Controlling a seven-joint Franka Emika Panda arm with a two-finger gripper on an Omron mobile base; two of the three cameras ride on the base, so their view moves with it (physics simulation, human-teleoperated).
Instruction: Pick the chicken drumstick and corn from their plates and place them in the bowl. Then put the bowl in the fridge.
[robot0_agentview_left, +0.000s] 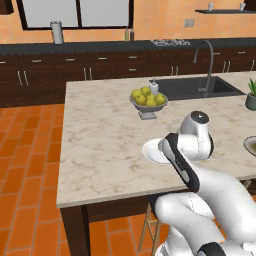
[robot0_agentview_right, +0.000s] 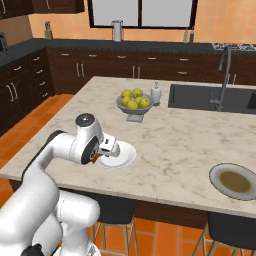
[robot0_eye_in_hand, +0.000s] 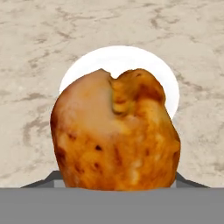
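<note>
Bare counter (robot0_agentview_right: 170, 145) surrounds the white plate (robot0_agentview_right: 125, 157); fruit bowl (robot0_agentview_right: 134, 104) stands behind

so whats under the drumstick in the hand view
The chicken drumstick fills the view between the gripper fingers. Behind it lies the white plate on the marble counter; the plate's centre is covered.

Nothing readable anywhere that I can see, no labels, brands, numbers or signs. The small white soap bottle (robot0_agentview_right: 156, 93) on my beige marble island counter (robot0_agentview_right: 185, 145) is blank too, as far as I can make out.
</note>
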